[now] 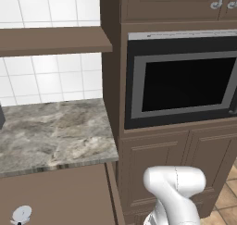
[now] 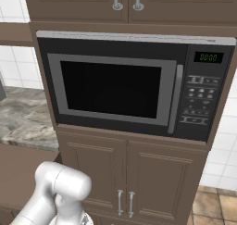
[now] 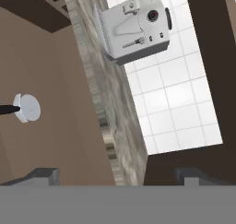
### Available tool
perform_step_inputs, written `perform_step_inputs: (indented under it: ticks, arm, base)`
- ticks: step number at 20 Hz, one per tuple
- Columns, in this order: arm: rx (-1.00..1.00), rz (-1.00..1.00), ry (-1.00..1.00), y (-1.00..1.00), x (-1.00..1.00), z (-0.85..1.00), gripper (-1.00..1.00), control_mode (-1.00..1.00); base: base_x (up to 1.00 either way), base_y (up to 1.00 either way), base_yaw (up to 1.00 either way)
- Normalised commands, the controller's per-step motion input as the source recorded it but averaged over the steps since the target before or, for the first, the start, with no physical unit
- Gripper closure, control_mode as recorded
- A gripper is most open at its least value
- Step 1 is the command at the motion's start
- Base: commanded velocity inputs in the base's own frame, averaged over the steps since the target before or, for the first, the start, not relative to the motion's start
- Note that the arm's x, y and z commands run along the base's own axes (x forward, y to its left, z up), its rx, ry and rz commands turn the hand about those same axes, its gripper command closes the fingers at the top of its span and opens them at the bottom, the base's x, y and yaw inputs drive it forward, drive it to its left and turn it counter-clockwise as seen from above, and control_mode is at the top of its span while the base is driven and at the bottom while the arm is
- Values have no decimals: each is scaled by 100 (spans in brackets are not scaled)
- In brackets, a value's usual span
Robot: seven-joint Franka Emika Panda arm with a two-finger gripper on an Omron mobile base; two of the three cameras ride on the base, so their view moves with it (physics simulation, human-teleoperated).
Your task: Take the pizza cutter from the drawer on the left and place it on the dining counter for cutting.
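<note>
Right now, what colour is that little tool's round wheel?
Silvery-white wheel on the small black-handled pizza cutter, best seen in the hand view.

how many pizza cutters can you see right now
1. The pizza cutter lies on the brown floor of the open drawer, below the marble worktop; its wheel also shows at the left base view's bottom left. Others may be hidden out of frame.

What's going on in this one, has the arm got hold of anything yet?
Not yet. The pincer is open and empty, hanging over the open drawer under the marble worktop. The pizza cutter lies on the drawer's floor, wheel toward the worktop, handle pointing away, apart from the fingertips. A white appliance stands on the worktop against the tiles, and the microwave sits in the cabinet to the right.
</note>
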Motion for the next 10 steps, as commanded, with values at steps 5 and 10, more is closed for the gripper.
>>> perform_step_inputs:
  ticks: [5, 10]
  arm:
    - [17, -16, 28, -34, 100, 73, -100, -100]
    - [20, -14, 41, -35, 100, 16, -100, -100]
  base:
    - [0, 0, 0]
    - [0, 0, 0]
